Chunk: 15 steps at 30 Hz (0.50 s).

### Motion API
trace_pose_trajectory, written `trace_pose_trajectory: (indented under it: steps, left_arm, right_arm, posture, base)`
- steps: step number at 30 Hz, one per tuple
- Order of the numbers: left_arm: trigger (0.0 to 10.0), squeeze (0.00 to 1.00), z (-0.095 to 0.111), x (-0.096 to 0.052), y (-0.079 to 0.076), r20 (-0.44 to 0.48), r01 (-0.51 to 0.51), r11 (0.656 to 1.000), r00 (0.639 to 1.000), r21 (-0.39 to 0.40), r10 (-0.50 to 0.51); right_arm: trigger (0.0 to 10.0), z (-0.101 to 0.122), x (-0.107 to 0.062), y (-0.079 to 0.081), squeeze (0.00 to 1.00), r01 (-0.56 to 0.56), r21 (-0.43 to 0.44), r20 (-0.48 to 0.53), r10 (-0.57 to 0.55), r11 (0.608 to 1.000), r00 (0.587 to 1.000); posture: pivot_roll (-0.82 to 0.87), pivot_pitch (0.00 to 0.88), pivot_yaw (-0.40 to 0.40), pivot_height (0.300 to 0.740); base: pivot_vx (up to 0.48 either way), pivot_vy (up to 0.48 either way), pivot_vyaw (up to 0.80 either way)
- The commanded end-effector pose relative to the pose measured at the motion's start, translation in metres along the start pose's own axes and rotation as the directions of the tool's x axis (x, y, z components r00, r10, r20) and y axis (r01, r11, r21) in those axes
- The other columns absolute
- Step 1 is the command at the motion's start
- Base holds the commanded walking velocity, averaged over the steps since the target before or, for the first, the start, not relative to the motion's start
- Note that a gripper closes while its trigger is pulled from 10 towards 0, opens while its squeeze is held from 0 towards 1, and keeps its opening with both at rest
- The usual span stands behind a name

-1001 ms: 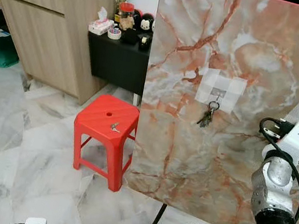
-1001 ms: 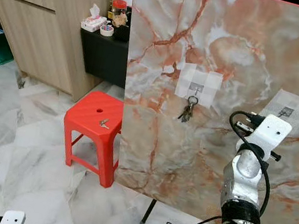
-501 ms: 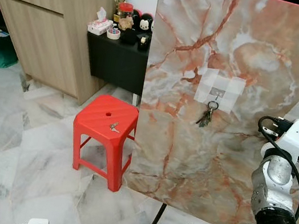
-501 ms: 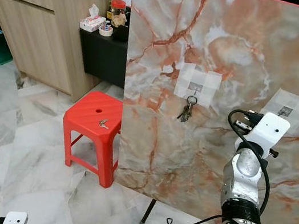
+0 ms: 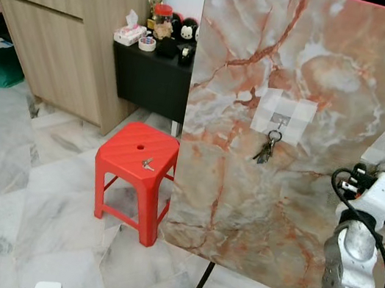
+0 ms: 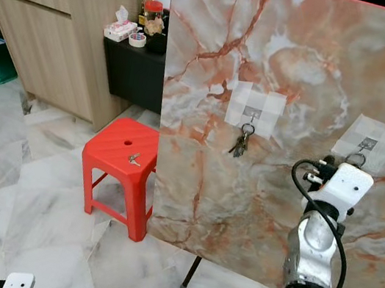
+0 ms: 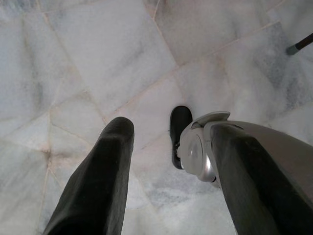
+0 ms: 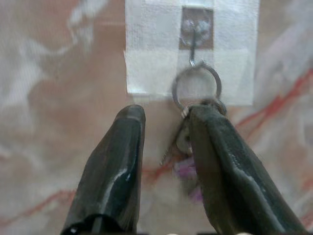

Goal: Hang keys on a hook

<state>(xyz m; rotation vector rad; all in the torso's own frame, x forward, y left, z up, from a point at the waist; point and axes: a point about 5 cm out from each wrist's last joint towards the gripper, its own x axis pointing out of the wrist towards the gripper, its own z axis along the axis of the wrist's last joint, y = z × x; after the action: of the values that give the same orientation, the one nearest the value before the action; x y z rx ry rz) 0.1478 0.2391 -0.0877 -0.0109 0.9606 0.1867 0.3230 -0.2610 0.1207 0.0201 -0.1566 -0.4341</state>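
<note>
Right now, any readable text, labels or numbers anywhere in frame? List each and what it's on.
None readable.
Pink-and-white tissue box on the black side table: printing too small to read.
Red-lidded jar beside it: label blurred.
White tape patches holding the small metal hooks on the marble-pattern board: blank.
Key ring at the right gripper: no markings legible.

Even, bright indoor light gives sharp head views with soft shadows under the red plastic stool [image 5: 138, 157] on the glossy pale marble floor [image 5: 0, 177], while the close wrist views look soft and slightly blurred.
</note>
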Motion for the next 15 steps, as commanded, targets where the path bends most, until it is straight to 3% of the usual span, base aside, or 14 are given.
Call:
trace_pose_trajectory:
  steps: [1, 3, 8, 10, 12, 14, 15]
  left_arm:
    - [10.0, 0.00, -0.004, -0.001, 0.003, -0.015, 0.003, 1.000, 1.000, 0.020, -0.003]
    - [10.0, 0.00, -0.004, -0.001, 0.002, -0.016, 0.003, 1.000, 1.000, 0.020, -0.003]
    - [10.0, 0.00, -0.006, -0.001, 0.001, -0.020, 0.008, 1.000, 1.000, 0.021, -0.008]
    - [10.0, 0.00, -0.006, -0.002, 0.001, -0.022, 0.010, 1.000, 1.000, 0.022, -0.009]
    - [10.0, 0.00, -0.007, -0.002, 0.002, -0.025, 0.011, 1.000, 1.000, 0.023, -0.010]
    - [10.0, 0.00, -0.008, -0.002, 0.002, -0.026, 0.011, 1.000, 1.000, 0.023, -0.010]
    - [10.0, 0.00, -0.008, -0.002, 0.003, -0.026, 0.011, 1.000, 1.000, 0.024, -0.010]
  right_arm:
    - [10.0, 0.000, -0.004, 0.000, 0.00, -0.022, 0.019, 0.010, 0.022, 1.000, 1.000]
    - [10.0, -0.007, -0.009, -0.001, 0.00, -0.041, 0.006, -0.015, 0.041, 0.999, 0.999]
    - [10.0, -0.066, -0.037, -0.009, 0.00, -0.107, -0.015, -0.293, 0.098, 0.994, 0.951]
    - [10.0, -0.091, -0.054, -0.016, 0.00, -0.098, -0.010, -0.425, 0.084, 0.995, 0.901]
    - [10.0, -0.123, -0.084, -0.021, 0.00, -0.088, -0.003, -0.601, 0.069, 0.996, 0.796]
    - [10.0, -0.132, -0.095, -0.022, 0.00, -0.089, 0.002, -0.650, 0.069, 0.996, 0.757]
    - [10.0, -0.140, -0.107, -0.022, 0.00, -0.106, 0.000, -0.696, 0.076, 0.994, 0.714]
  posture:
    - [0.01, 0.000, -0.019, 0.709]
    - [0.00, 0.000, -0.018, 0.709]
    - [-0.01, 0.000, -0.016, 0.709]
    - [-0.01, 0.000, -0.012, 0.709]
    - [-0.02, 0.000, -0.002, 0.709]
    - [-0.02, 0.000, -0.003, 0.709]
    - [-0.02, 0.000, -0.004, 0.709]
  base:
    - [0.000, 0.000, 0.00]
    - [0.000, 0.000, 0.00]
    - [0.000, 0.000, 0.00]
    - [0.000, 0.000, 0.00]
    - [0.000, 0.000, 0.00]
    - [0.000, 0.000, 0.00]
    - [0.000, 0.000, 0.00]
